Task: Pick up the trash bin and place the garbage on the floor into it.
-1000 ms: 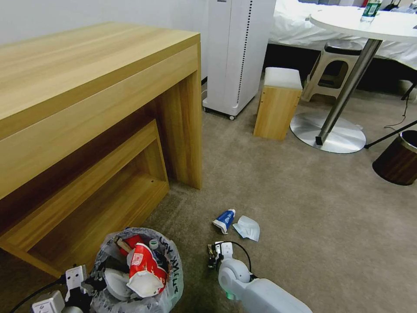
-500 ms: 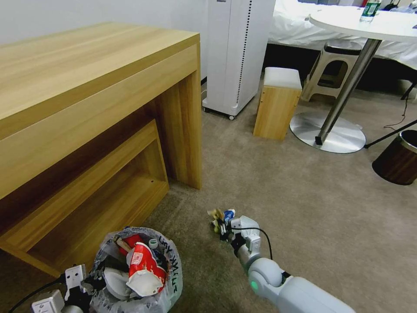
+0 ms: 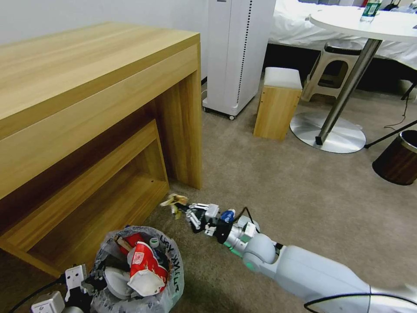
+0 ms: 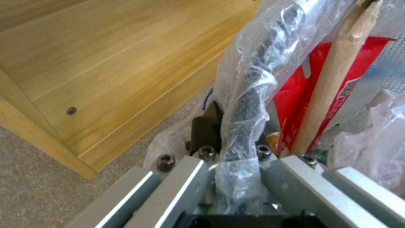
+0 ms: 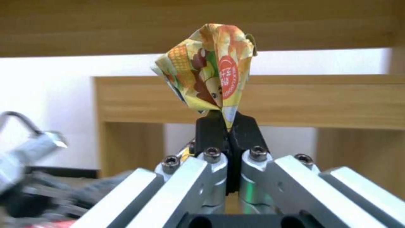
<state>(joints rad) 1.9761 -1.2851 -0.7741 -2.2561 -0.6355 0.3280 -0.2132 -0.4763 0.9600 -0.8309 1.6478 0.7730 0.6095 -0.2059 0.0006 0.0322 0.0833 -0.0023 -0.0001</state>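
Observation:
The trash bin [image 3: 170, 278], lined with a crinkly plastic bag, stands at the lower left of the head view, full of red wrappers, white items and a wooden stick [image 4: 333, 85]. My left gripper [image 3: 89, 280] is shut on the bin's bagged rim [image 4: 245, 95]. My right gripper [image 3: 184, 208] reaches out over the floor [image 3: 304, 195], above and beyond the bin near the desk's leg. It is shut on a crumpled yellow-orange wrapper [image 5: 208, 68], also seen in the head view [image 3: 173, 201]. A blue-white wrapper [image 3: 227, 215] lies on the carpet, partly hidden behind the right wrist.
A wooden desk [image 3: 100, 87] with a low shelf [image 3: 100, 195] fills the left. Behind stand a white appliance [image 3: 236, 52], a wooden stool [image 3: 279, 104] and a round table's metal base [image 3: 330, 132]. A dark brown bin [image 3: 397, 158] sits at the right edge.
My right arm has stretched forward and to the left, lifting the yellow-orange wrapper off the carpet toward the desk. The trash bin and left gripper have stayed put.

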